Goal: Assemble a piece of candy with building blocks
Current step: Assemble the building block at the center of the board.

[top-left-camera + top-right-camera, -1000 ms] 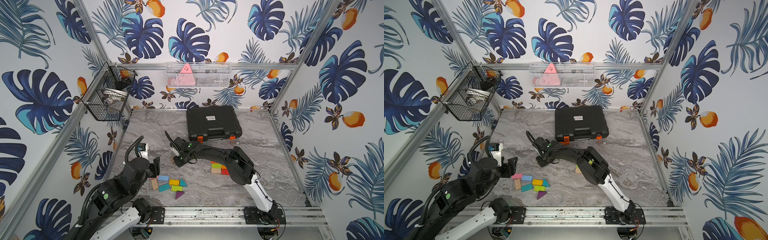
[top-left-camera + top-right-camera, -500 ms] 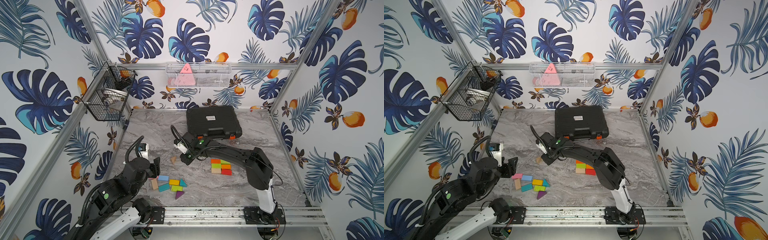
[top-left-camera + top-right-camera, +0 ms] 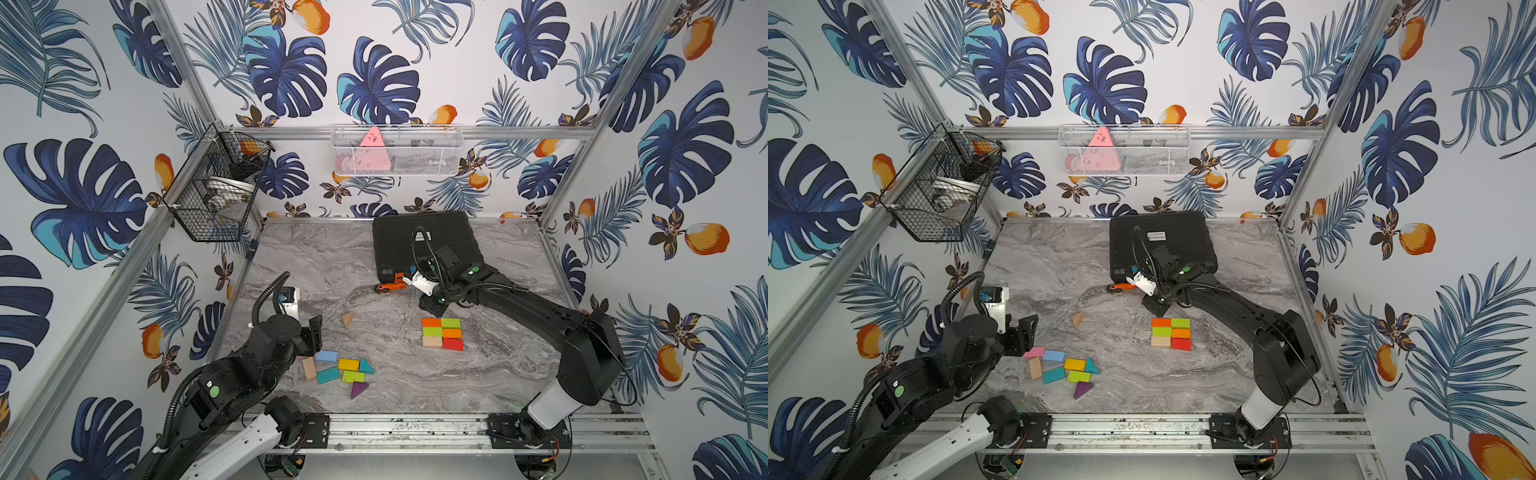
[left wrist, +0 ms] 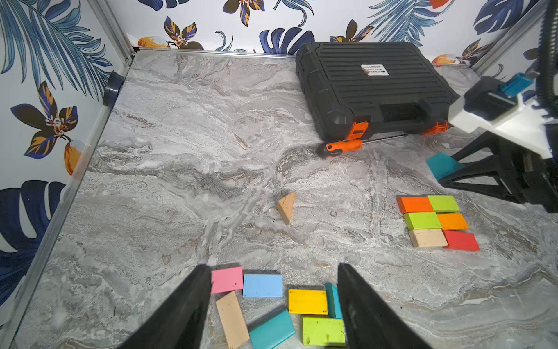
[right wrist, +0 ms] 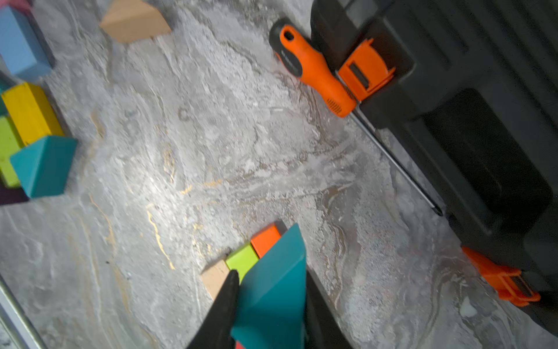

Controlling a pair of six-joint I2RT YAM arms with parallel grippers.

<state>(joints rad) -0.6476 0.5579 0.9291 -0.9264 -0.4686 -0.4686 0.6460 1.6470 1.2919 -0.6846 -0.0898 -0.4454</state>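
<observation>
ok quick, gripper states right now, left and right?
Left gripper: open, holding nothing.
Right gripper: shut on the teal triangular block.

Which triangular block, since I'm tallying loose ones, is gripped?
The teal triangle clamped in the right gripper; the wood triangle, purple triangle and second teal triangle lie loose.
</observation>
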